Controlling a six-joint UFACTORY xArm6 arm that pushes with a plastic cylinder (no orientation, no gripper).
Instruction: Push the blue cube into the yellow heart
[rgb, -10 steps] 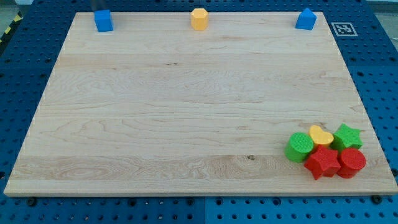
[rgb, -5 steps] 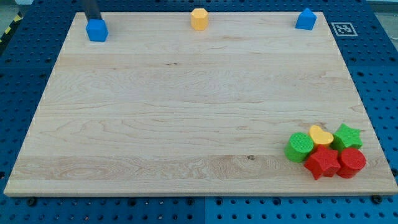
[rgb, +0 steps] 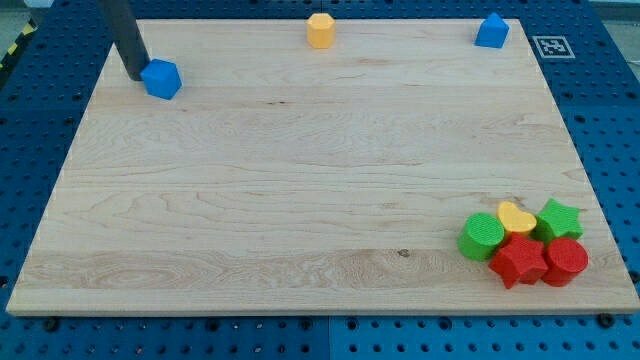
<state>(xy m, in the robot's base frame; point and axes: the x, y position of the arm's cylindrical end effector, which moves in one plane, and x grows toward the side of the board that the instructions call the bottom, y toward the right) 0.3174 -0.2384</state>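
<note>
The blue cube (rgb: 161, 79) lies near the board's top left corner. My tip (rgb: 135, 75) is at the cube's left side, touching or almost touching it; the dark rod rises from there out of the view's top. The yellow heart (rgb: 516, 217) lies far off at the bottom right, packed in a cluster between a green cylinder (rgb: 482, 236) on its left, a green star (rgb: 558, 219) on its right and a red star (rgb: 518, 260) below it.
A red cylinder (rgb: 566, 261) sits at the cluster's lower right. A yellow hexagonal block (rgb: 320, 30) stands at the top edge's middle. Another blue block (rgb: 491, 31) stands at the top right. The wooden board (rgb: 300, 180) lies on a blue pegboard.
The rod has come further into view at the top left, moving level. The blue cube has slid downward from the top edge and turned a little.
</note>
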